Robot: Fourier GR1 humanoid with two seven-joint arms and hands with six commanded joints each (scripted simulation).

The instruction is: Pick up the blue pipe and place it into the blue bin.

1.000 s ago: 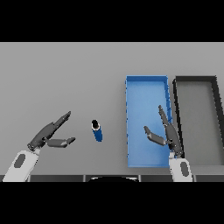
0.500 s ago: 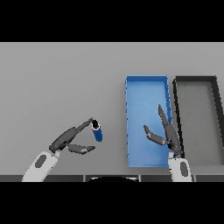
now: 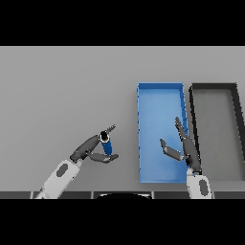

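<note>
Currently: left hand (image 3: 88, 149) fingers half-curled around blue pipe (image 3: 106, 145) on bench (image 3: 62, 91), right hand (image 3: 184, 149) fingers apart; risk, loose grasp lets pipe roll away.

No writing, label, brand mark or number can be read anywhere here. The blue pipe (image 3: 106, 144), the blue bin (image 3: 160, 92), the dark bin (image 3: 214, 88) beside it and the grey surface (image 3: 67, 91) all show plain colour only.
</note>
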